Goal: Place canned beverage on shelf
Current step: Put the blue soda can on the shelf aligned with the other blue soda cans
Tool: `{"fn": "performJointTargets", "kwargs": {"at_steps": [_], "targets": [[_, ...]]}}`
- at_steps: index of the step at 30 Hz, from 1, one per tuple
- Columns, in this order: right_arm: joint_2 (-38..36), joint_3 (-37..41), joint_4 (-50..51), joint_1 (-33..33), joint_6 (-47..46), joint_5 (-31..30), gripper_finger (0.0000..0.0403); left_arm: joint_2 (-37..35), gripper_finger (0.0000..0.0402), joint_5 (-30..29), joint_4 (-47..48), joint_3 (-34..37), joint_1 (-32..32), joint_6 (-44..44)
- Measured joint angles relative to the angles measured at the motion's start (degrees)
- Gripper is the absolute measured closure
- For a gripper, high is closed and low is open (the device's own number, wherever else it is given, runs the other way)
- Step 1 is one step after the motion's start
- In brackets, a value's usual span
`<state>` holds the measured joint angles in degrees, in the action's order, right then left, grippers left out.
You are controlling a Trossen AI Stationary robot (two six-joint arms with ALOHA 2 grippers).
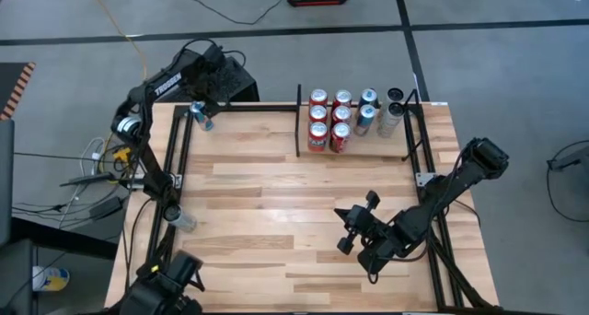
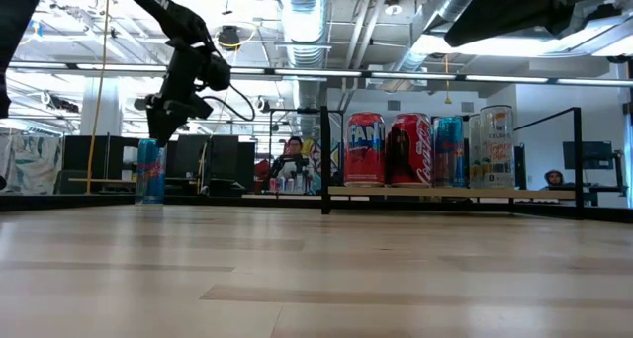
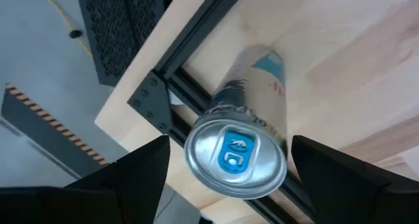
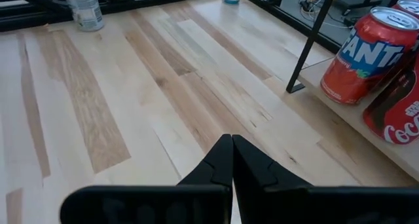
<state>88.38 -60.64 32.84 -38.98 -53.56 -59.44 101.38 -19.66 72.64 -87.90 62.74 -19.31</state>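
- The table (image 1: pixel 276 214) is wood.
- The shelf (image 1: pixel 368 154) with cans is far from the left pincer (image 1: pixel 201 115).
- The left pincer is half open around the blue can (image 3: pixel 239 149), not clearly squeezing it.
- The right pincer (image 4: pixel 232 160) is closed and holds nothing.

At the right edge of your right wrist view, the red cola can (image 4: pixel 400 112) is cut off. In your low view, the rear cans on the light wood shelf (image 2: pixel 455 192) hide behind the front row, and their labels are unreadable from above.
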Motion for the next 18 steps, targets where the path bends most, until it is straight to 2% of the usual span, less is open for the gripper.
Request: {"fn": "performJointTargets", "kwargs": {"at_steps": [5,12,16,18], "targets": [[0.0,0.0,0.1,0.1,0.0,0.0,0.0376,0.1,0.0097,2.3,0.2,0.0,0.1,-1.2],[0.0,0.0,0.2,0.5,0.0,0.2,0.0376,0.1,0.0097,2.5,0.3,0.0,0.3,-1.2],[0.0,0.0,0.1,0.5,0.0,1.0,0.0376,-0.1,0.0097,8.0,1.3,0.7,0.5,-1.7],[0.0,0.0,0.1,0.3,0.0,1.0,0.0376,-0.1,0.0097,8.7,1.7,2.3,0.5,-2.7]]}}
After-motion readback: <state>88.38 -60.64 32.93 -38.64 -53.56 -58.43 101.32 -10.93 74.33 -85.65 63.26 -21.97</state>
